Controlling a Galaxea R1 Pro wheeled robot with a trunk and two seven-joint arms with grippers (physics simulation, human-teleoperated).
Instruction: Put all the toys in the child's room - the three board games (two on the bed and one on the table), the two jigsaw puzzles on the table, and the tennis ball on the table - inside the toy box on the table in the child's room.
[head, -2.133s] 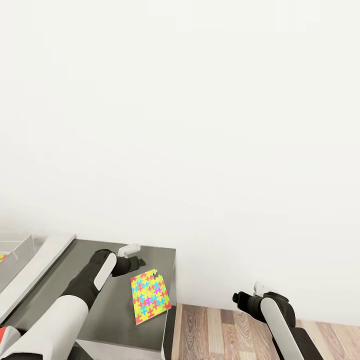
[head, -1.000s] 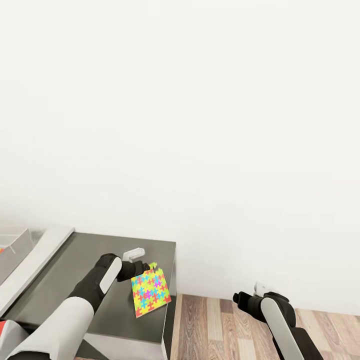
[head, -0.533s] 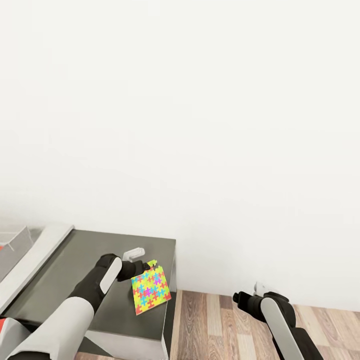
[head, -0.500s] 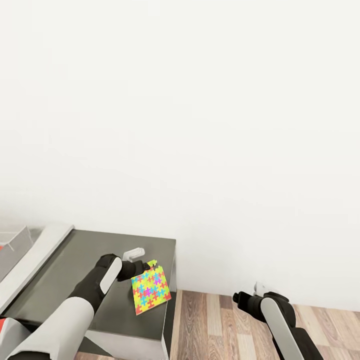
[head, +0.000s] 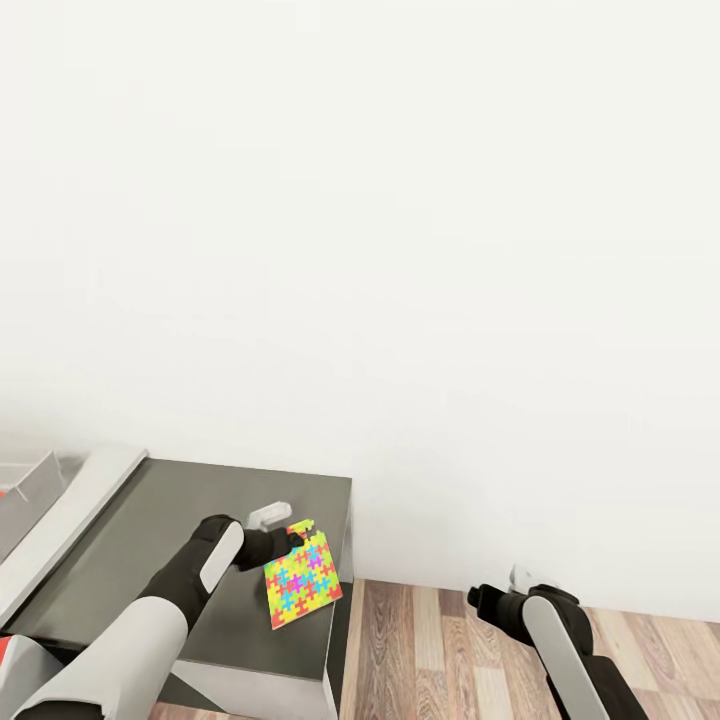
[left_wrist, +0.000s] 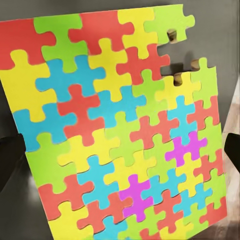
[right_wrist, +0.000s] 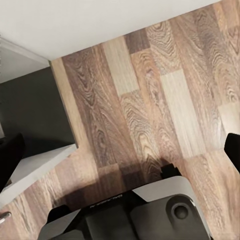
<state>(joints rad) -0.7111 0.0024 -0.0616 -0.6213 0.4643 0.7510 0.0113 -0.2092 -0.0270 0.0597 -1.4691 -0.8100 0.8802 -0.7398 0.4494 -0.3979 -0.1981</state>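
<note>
White wall (head: 400, 220) filled the background, with wood-plank floor (head: 430, 650) below it, to the right of the table (head: 150, 560). On the table's grey top, close to its right edge, lay the jigsaw puzzle (head: 303, 579), flat, one piece missing from its far corner. Your left gripper (head: 290, 540) stood at the puzzle's far left corner. In the left wrist view the puzzle (left_wrist: 115, 125) spread between two dark fingertips (left_wrist: 232, 152) set wide apart at either side, so the jaws were spread, not clenched on it. Left of the table's grey top, a corner of the toy box (head: 30, 485) showed. Your right gripper (head: 478, 600) hung over the floor, well right of the table; in the right wrist view its fingertips (right_wrist: 232, 150) were spread wide over bare planks (right_wrist: 150, 100), grasping nothing, with the robot's base (right_wrist: 135, 212) beneath.
</note>
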